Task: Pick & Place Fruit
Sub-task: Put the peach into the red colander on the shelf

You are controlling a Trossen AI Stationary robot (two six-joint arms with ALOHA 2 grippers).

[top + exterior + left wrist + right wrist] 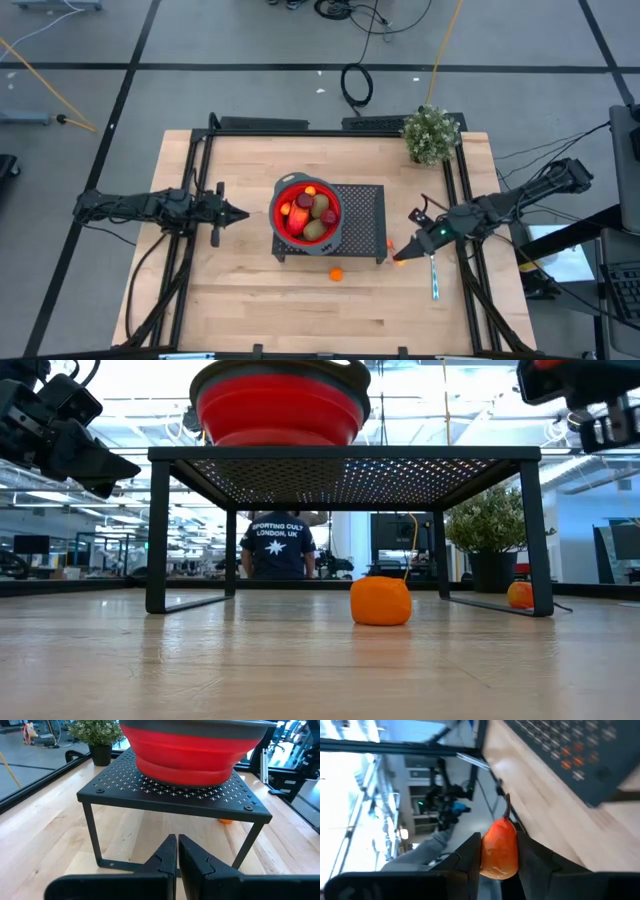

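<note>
Wooden table [240,300], right claw [499,851] gripping orange fruit [499,851]

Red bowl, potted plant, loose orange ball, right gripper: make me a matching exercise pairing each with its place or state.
Things:
1. red bowl
2. potted plant
3. orange ball
4. right gripper

Places or states:
A. on the bare wood in front of the black mesh stand
B. shut on an orange fruit
C. on top of the stand, holding fruit
D. at the table's far right corner

Pairs: 1-C, 2-D, 3-A, 4-B
</note>
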